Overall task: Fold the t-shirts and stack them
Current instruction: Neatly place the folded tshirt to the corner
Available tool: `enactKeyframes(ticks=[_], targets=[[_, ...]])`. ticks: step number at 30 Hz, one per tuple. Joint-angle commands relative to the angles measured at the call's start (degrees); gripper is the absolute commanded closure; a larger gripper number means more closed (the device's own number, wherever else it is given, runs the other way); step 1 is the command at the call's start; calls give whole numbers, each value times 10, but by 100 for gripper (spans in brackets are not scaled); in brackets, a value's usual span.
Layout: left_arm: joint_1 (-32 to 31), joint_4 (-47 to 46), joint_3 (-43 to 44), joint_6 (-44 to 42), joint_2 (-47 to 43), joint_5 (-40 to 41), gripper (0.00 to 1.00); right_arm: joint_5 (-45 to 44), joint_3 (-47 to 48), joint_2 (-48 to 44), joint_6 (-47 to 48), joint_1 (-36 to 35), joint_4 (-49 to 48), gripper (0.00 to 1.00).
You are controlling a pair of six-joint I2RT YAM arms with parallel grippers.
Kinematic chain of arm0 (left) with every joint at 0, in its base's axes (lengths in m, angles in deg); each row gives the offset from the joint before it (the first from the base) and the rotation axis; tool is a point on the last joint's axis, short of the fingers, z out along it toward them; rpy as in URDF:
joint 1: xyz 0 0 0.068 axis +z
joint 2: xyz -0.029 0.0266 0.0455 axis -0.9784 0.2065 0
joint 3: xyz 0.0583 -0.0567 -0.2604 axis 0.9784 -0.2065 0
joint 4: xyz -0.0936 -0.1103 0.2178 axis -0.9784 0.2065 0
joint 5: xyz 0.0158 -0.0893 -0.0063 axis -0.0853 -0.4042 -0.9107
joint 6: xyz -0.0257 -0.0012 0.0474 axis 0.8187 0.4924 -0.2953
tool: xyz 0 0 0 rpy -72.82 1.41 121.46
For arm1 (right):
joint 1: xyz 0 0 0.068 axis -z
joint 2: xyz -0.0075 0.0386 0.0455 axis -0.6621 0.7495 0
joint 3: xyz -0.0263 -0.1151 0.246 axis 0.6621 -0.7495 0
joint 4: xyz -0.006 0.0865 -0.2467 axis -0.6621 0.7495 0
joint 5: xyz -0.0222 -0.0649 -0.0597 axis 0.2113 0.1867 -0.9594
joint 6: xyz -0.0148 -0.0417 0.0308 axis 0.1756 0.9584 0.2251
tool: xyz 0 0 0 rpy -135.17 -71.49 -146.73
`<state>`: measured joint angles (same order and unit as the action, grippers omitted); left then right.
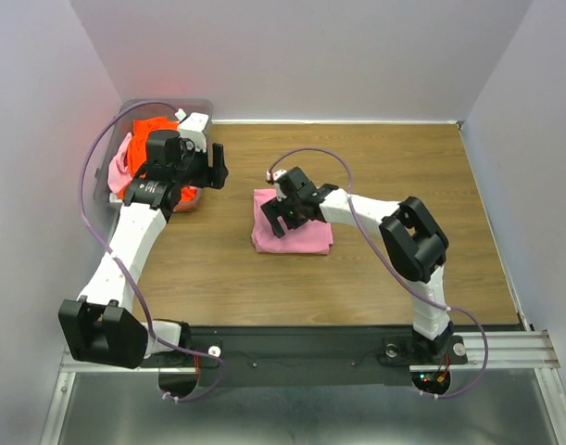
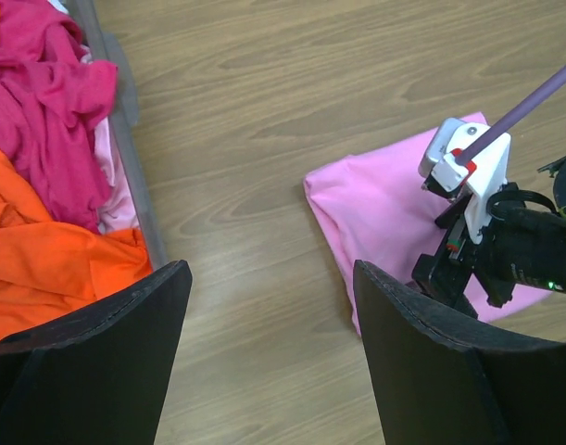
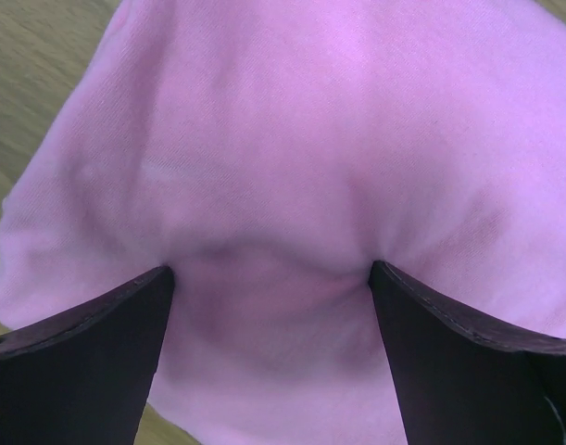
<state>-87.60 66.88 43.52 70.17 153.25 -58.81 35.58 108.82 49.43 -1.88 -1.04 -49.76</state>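
Observation:
A light pink t-shirt [image 1: 296, 234] lies folded in a square in the middle of the table. My right gripper [image 1: 275, 222] is open over its left part, and the right wrist view shows its fingertips [image 3: 167, 275] pressing into the pink cloth [image 3: 310, 120] with nothing pinched. My left gripper [image 1: 219, 167] hangs open and empty above bare wood [image 2: 264, 185], between the bin and the folded shirt [image 2: 375, 209]. An orange t-shirt [image 2: 42, 260], a hot pink one [image 2: 51, 102] and a pale pink one [image 2: 111, 181] lie crumpled in the bin.
The clear plastic bin [image 1: 125, 111] stands in the far left corner, its wall [image 2: 125, 139] just left of my left gripper. The right arm's wrist and purple cable [image 2: 533, 97] cross above the folded shirt. Walls close the table on three sides.

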Motion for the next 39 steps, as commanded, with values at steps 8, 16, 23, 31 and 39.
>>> enactKeyframes(ticks=[8,16,23,31,39], targets=[[1,-12,8,-46,-8,0,16,-5,-224,-124,209,217,28,6],[1,-15,7,-55,13,-20,16,70,-230,-105,506,446,46,7],[1,-16,13,-68,22,-24,16,125,-103,-63,565,528,109,8],[1,-11,21,-59,4,-35,16,173,-50,-186,459,529,219,2],[1,-10,20,-49,-24,-39,16,85,-162,-290,250,529,249,3]])
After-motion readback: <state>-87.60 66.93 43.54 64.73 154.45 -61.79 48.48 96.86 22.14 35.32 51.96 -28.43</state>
